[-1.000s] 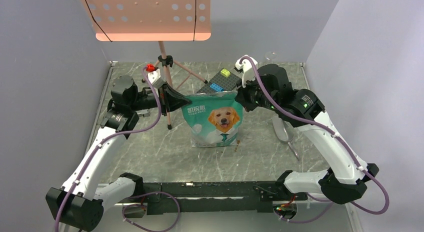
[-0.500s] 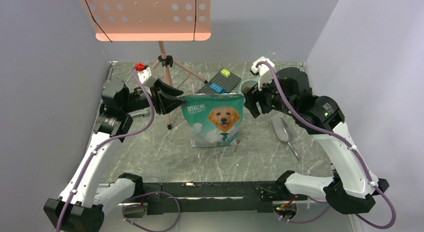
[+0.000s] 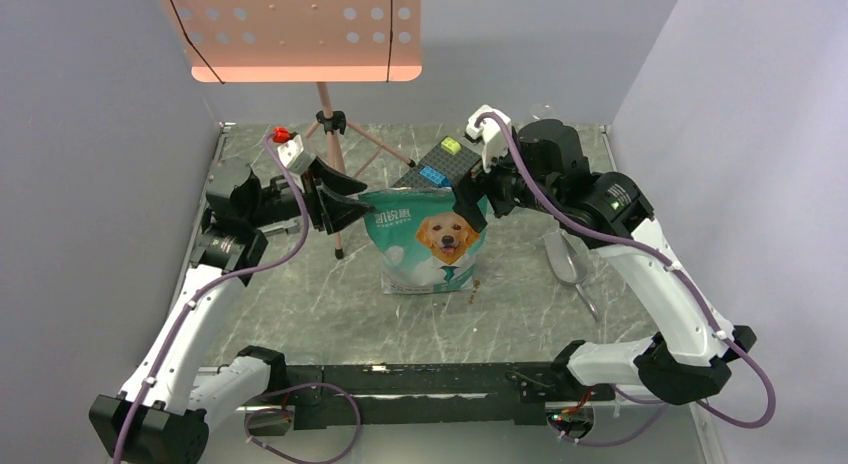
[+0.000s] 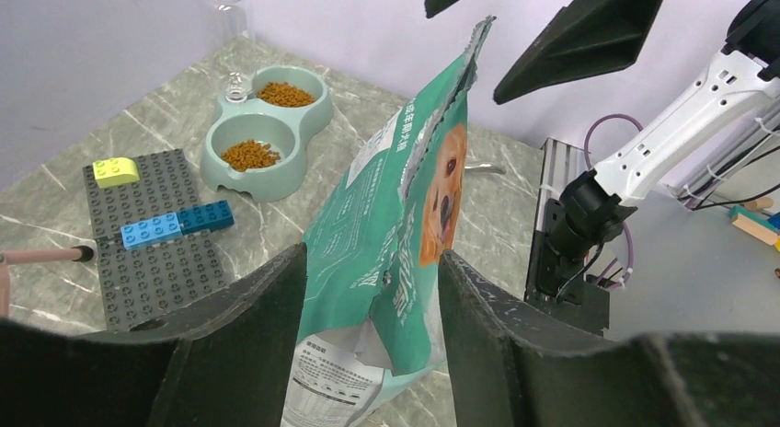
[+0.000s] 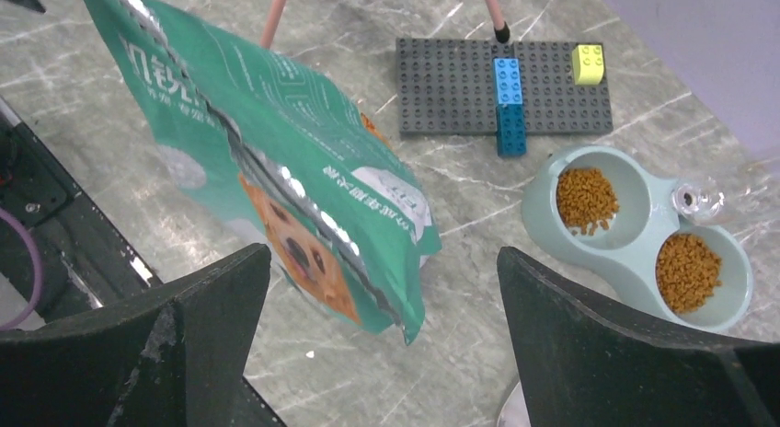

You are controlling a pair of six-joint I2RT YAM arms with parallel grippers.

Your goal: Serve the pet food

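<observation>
The pet food lies as brown kibble in both cups of a pale blue-green double bowl, one heap nearer and one farther; the right wrist view also shows the kibble and the bowl. A few pellets lie on the table by the teal bag, which stands upright on its own. My left gripper is open at the bag's upper left corner, and the bag's edge passes between its fingers. My right gripper is wide open at the upper right corner.
A pink music stand rises behind the left gripper, its tripod leg reaching the table. A grey baseplate with blue and yellow bricks lies behind the bag. A metal scoop rests right of the bag. Grey walls close in both sides.
Both grippers have opened and let go of the bag's top corners. The right arm swung out to the right and came back to the bag. The bag has stayed upright.
</observation>
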